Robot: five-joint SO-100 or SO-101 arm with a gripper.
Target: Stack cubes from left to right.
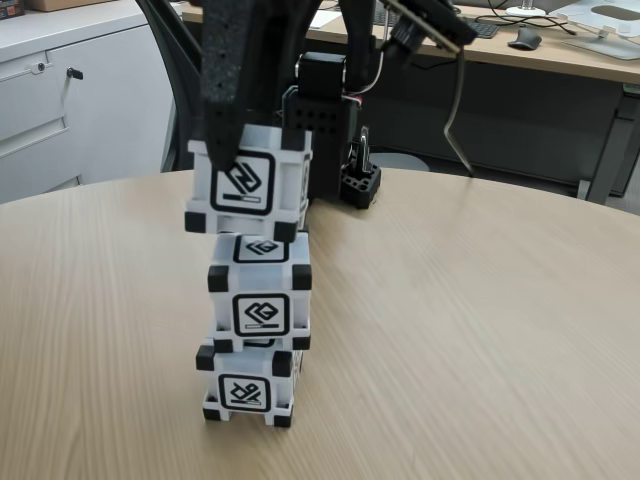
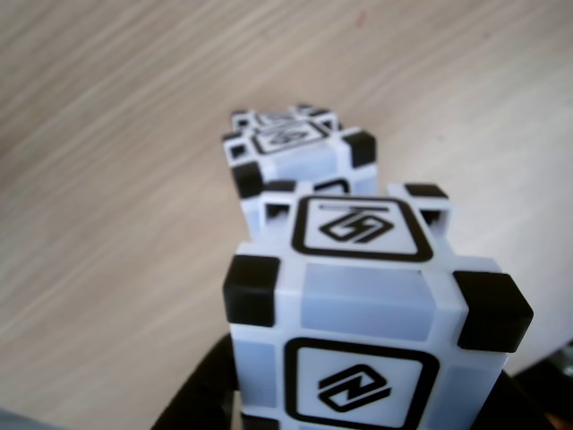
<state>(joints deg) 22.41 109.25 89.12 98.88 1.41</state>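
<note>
A round pale wood table (image 1: 480, 320) fills the fixed view; behind the gripper stand a grey cabinet (image 1: 60, 90) and a desk (image 1: 540, 50) carrying a mouse (image 1: 524, 38). That view alone takes in the room and the black perforated base (image 1: 325, 150). The gripper (image 1: 250, 150) reaches down from above, clenched on the top cube (image 1: 248, 183), which hangs slightly skewed just above the middle cube (image 1: 260, 292), directly beneath the gripper. The bottom cube (image 1: 248, 385) rests on the table. The other view looks down the stack: top cube (image 2: 367, 331) nearest, lower ones beyond
</note>
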